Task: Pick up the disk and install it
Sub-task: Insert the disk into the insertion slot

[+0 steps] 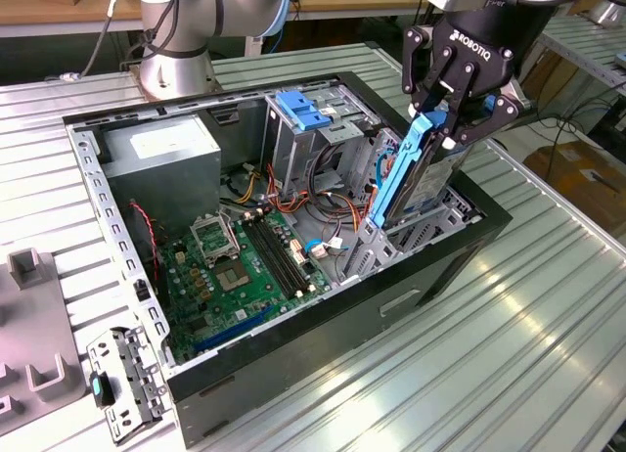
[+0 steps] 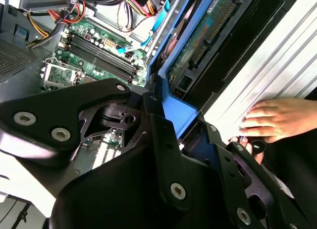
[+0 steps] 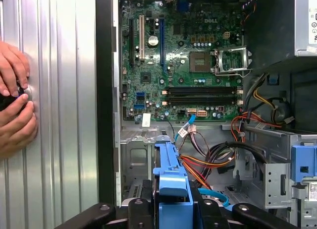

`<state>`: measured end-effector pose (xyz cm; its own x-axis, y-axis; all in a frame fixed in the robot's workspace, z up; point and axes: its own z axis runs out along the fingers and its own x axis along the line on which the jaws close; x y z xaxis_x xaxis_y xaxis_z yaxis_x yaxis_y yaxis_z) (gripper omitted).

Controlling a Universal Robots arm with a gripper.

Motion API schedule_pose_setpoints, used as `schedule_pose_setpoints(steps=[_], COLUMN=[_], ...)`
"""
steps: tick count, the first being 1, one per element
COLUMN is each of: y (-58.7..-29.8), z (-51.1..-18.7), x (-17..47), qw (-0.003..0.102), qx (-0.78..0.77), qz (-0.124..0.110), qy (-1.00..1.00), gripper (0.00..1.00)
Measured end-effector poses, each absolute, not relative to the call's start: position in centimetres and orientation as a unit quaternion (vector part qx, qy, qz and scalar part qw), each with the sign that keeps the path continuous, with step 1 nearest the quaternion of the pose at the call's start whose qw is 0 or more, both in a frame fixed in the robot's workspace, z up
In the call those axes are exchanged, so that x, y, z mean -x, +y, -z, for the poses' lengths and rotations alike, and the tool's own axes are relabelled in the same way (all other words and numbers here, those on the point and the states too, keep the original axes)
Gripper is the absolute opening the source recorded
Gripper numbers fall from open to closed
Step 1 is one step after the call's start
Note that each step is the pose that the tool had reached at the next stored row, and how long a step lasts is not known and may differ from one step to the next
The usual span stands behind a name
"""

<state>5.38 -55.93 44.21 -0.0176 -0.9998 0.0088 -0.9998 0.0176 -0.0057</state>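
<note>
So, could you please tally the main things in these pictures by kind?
Disk: 1
Gripper: 1
Case: 1
Motherboard: 1
Hands: 2
Total: 6

One disk (image 1: 416,173), one computer case (image 1: 293,327), one motherboard (image 1: 245,266), one power supply (image 1: 161,158), two human hands (image 3: 15,124)

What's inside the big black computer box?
Inside the computer case sit a green motherboard, red and orange cables, a grey power supply and a metal drive cage. The gripper holds the disk tilted at the exterior view's right, so what lies under it is hidden.
</note>
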Motion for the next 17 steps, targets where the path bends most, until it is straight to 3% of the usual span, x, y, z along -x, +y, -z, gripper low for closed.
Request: schedule_pose_setpoints(steps=[13, 15, 17], y=[-55.93, -55.93, -55.93], z=[-44.17, -44.16, -43.77], x=[-5.38, -5.38, -5.38], qw=[0.001, 0.001, 0.002], qx=[-0.701, -0.701, -0.701], qz=[-0.005, -0.005, -0.006], qy=[-0.713, -0.713, -0.713], gripper=[0.37, 0.45, 0.45])
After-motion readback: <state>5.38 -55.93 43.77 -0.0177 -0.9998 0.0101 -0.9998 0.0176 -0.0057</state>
